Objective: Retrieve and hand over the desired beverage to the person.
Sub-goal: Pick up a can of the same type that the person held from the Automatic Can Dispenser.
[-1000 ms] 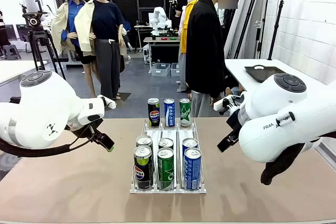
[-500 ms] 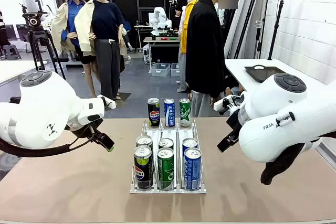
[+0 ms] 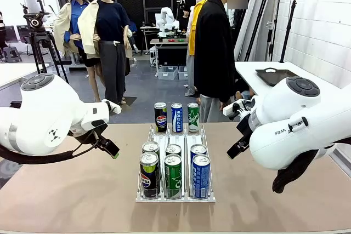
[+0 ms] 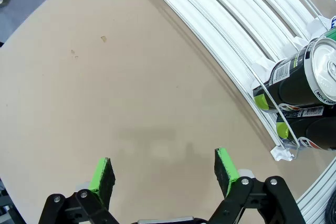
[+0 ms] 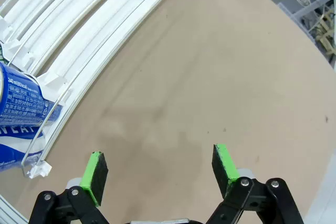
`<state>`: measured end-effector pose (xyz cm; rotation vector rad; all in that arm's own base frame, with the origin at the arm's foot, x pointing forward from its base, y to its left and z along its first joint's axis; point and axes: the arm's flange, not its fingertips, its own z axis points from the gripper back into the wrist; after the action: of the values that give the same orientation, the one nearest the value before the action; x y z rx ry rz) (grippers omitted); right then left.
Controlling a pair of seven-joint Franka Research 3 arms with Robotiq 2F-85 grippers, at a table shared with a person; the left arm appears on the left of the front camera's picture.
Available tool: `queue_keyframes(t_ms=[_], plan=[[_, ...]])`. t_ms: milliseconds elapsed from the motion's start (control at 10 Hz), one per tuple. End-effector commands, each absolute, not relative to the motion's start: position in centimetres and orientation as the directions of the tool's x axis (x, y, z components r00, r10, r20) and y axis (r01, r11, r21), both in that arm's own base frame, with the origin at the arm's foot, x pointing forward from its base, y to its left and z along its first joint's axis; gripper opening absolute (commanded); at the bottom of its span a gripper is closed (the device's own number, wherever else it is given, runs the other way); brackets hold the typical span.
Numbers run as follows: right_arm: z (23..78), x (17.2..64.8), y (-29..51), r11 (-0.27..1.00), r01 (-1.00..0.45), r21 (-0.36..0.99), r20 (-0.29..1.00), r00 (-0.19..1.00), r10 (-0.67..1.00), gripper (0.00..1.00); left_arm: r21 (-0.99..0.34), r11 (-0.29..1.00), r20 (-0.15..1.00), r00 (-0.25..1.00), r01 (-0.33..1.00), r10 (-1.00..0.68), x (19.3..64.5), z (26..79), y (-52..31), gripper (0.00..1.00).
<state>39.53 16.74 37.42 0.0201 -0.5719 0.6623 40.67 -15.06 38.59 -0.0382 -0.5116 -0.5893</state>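
Nothing moved: nine cans [image 3: 173, 176] in one rack [image 3: 175, 199]; left and right jaws released.

Glossy metal cans [image 3: 173, 176], matt table [image 3: 82, 190]

White arms [image 3: 38, 116], black green-padded jaws

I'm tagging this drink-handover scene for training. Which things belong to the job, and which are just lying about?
Job: cans, white rack, person, left tool, right tool, both open.
Lying about: camera tripod, black tray, storage bins.
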Motion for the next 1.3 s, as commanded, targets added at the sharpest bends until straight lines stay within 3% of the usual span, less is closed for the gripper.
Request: queue_keyframes(t_ms=[0, 600, 900, 1200], plan=[[37.4, 39.5, 16.7, 0.794, -0.586, -0.159, 0.508, 0.641, 0.575, 1.0, 0.105, 0.839, 0.473, 0.715, 0.534, -0.514, 40.7, 38.6, -15.0, 1.0], [37.4, 39.5, 16.7, 0.794, -0.586, -0.16, 0.508, 0.641, 0.576, 1.0, 0.109, 0.834, 0.472, 0.711, 0.54, -0.522, 40.7, 38.6, -15.1, 1.0], [40.9, 40.3, 15.1, 0.836, -0.516, -0.184, 0.497, 0.685, 0.533, 1.0, 0.053, 0.813, 0.45, 0.713, 0.58, -0.538, 41.9, 41.0, -13.9, 1.0], [45.7, 41.9, 14.1, 0.835, -0.541, -0.097, 0.46, 0.72, 0.52, 1.0, 0.018, 0.813, 0.441, 0.725, 0.583, -0.529, 45.2, 45.8, -11.8, 1.0]])
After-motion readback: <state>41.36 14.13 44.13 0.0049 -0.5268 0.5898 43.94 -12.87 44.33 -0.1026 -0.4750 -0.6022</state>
